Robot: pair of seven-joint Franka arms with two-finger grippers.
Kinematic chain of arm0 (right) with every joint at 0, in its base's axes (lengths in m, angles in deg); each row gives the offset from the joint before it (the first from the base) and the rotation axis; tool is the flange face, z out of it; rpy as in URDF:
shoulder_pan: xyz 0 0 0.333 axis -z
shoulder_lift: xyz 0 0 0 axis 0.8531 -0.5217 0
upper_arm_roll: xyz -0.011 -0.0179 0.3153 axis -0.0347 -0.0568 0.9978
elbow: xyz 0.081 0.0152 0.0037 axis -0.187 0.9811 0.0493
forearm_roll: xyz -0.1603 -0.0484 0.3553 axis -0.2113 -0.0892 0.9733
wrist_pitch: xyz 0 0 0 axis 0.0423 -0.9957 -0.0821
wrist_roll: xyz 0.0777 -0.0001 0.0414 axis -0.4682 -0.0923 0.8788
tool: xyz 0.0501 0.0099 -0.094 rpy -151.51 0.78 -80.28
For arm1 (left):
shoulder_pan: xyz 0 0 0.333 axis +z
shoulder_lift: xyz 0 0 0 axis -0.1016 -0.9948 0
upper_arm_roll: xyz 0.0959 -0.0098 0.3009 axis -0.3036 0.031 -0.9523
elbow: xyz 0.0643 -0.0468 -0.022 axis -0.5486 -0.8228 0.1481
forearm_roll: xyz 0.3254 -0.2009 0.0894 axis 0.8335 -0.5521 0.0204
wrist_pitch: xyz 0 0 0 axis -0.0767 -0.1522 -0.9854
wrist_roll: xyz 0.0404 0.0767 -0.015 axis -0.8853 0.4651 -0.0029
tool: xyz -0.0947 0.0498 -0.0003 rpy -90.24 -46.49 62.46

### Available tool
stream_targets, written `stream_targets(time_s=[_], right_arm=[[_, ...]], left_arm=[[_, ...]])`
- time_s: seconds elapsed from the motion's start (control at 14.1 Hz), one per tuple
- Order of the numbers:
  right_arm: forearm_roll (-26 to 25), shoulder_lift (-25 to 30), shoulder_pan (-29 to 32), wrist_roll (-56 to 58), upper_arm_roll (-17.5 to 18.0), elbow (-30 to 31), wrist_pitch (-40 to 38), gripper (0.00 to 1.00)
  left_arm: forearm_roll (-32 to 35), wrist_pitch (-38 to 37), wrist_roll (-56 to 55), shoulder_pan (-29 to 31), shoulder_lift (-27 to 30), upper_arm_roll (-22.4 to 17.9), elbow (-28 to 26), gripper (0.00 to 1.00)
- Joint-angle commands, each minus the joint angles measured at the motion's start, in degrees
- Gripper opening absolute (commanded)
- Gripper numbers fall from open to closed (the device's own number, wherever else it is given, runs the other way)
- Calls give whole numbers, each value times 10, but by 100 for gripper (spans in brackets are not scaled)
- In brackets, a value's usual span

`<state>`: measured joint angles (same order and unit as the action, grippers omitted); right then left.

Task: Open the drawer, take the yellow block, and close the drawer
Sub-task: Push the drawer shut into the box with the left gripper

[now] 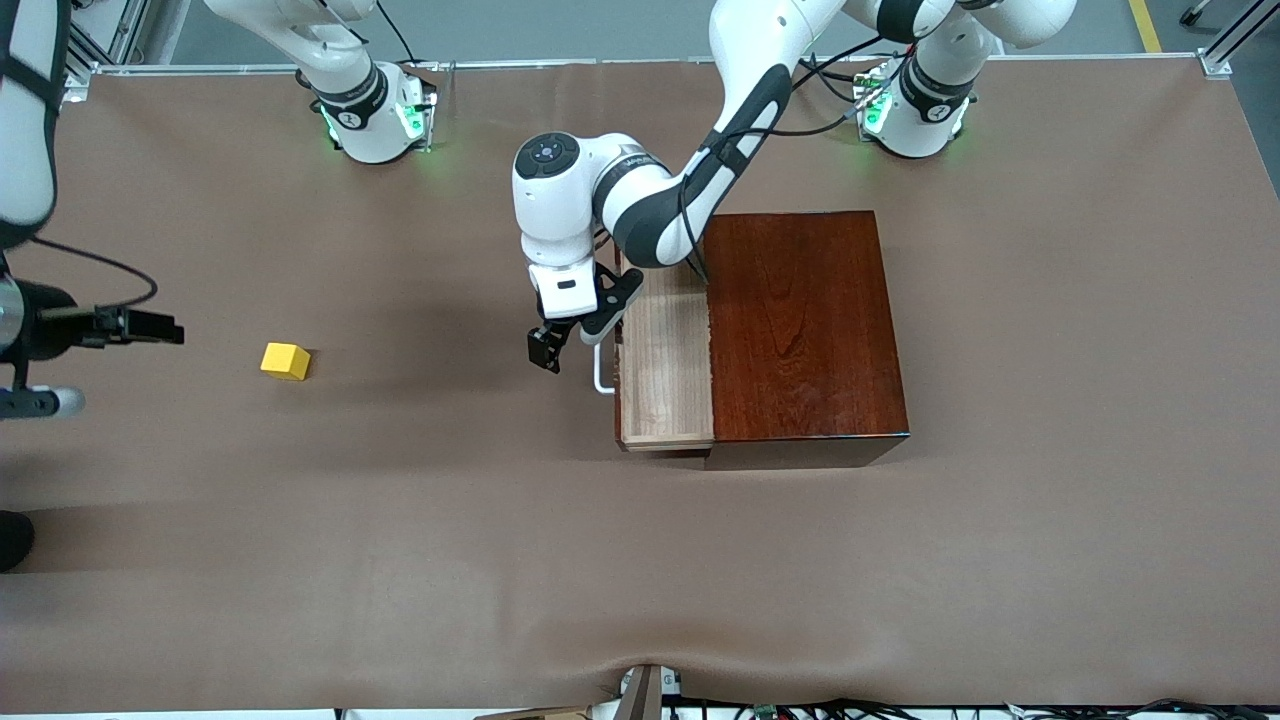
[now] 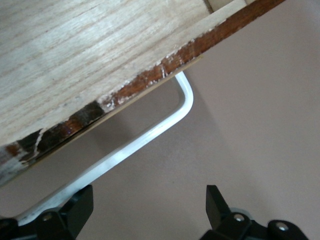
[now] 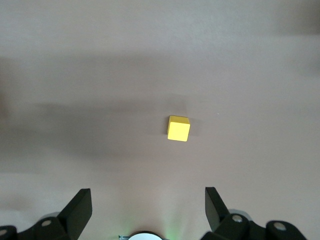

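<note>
The dark reddish-brown box (image 1: 805,320) stands toward the left arm's end. Its pale wood drawer (image 1: 665,370) is pulled partly out and shows nothing inside. The white handle (image 1: 600,375) also shows in the left wrist view (image 2: 150,135). My left gripper (image 1: 570,345) is open and empty just beside the handle. In the left wrist view (image 2: 149,210) one finger (image 2: 75,207) is close to the bar, with nothing between the jaws. The yellow block (image 1: 285,361) lies on the table toward the right arm's end. My right gripper (image 1: 150,327) hangs open over the table near it, with the block (image 3: 178,128) below in its wrist view (image 3: 148,210).
The brown table cover (image 1: 640,560) runs wide on all sides of the box. The right arm's base (image 1: 370,110) and the left arm's base (image 1: 915,110) stand along the table's edge farthest from the front camera.
</note>
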<state>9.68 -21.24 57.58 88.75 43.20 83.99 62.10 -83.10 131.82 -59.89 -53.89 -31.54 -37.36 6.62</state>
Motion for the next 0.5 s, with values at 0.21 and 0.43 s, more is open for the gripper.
stream_targets(time_s=[0.21, 0.43], right_arm=[[-1, 117, -33, 1, -1, 24, -26, 100], [-3, 195, -26, 4, -6, 131, 35, 100]], left_arm=[[14, -105, 22, 22, 26, -13, -5, 100], [15, -154, 23, 22, 26, -13, -5, 100]])
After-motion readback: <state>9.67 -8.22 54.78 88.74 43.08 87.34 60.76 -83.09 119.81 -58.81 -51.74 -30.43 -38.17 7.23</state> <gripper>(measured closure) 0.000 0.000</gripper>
